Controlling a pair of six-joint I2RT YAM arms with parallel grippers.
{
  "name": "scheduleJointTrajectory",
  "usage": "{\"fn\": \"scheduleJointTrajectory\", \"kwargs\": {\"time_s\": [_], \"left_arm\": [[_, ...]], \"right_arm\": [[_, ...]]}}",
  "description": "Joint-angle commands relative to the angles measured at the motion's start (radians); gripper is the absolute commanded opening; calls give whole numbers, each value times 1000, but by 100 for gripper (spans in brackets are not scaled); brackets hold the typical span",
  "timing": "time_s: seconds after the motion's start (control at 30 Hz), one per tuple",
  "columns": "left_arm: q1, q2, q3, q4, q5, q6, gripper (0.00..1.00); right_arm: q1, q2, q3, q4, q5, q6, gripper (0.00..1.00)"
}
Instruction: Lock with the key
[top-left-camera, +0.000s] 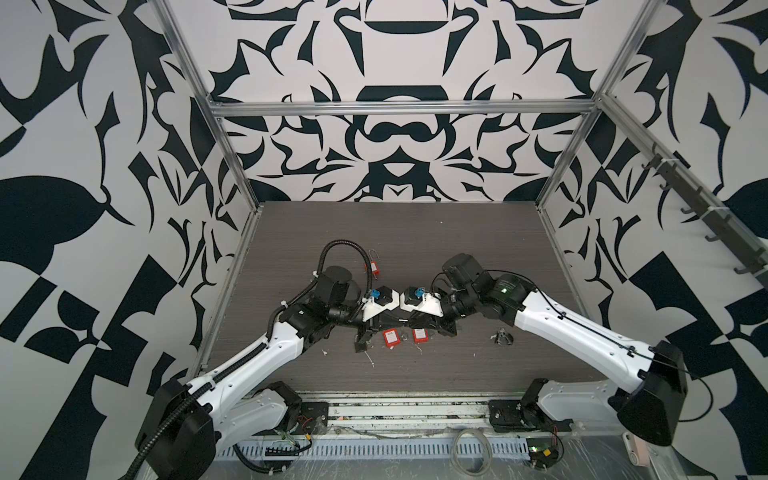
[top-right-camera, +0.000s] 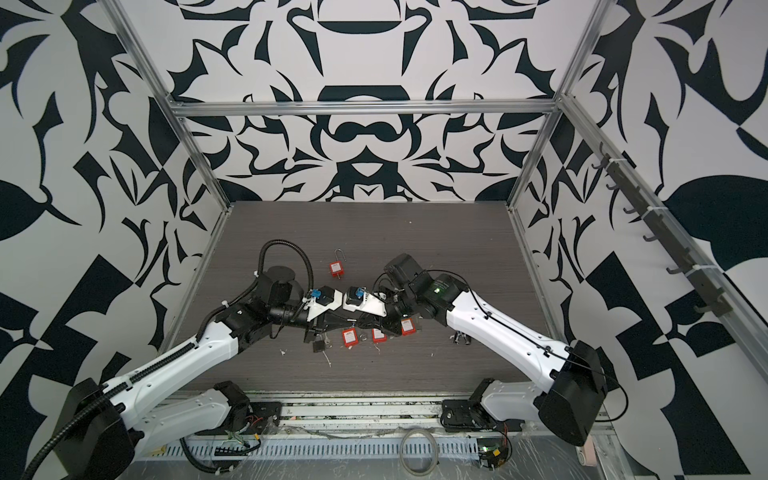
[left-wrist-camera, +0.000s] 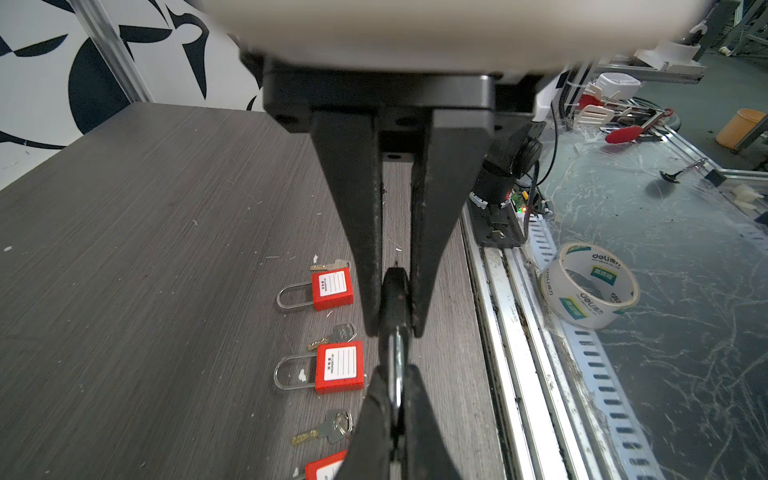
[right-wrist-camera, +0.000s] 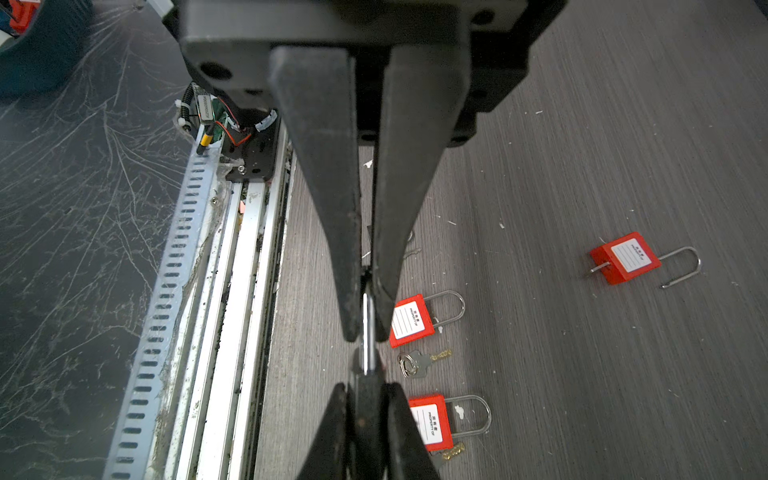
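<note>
The lock (left-wrist-camera: 394, 291) is a slim black one, up off the table, edge-on. The right gripper pinches its body; its silver bit (right-wrist-camera: 366, 316) sits squeezed in the left gripper. Shackle or key, can't tell.

Dark grey wood-grain tabletop (top-left-camera: 415, 232). Near front edge, lying flat in a row: left red padlock (top-right-camera: 350, 336), middle red padlock (top-right-camera: 378, 334), right red padlock (top-right-camera: 408, 326), shackles closed where visible. Loose keys (left-wrist-camera: 336, 334) just beside them, brass blades, one on a ring. Farther back, well apart: fourth red padlock (top-right-camera: 337, 268), shackle swung open. Off to the right: small dark metal bundle (top-left-camera: 503, 336), unclear what. White scraps (top-left-camera: 370, 361) scattered around.
</note>
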Motion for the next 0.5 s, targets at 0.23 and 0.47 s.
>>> {"fn": "scheduleJointTrajectory", "kwargs": {"time_s": [0.23,0.47], "left_arm": [[50,-68,16,-26,-21,34,32],[51,-44,33,-108,24,87,31]], "right_arm": [[6,-30,28,5,-44,16,3],[6,-13,38,5,-48,18,2]]}}
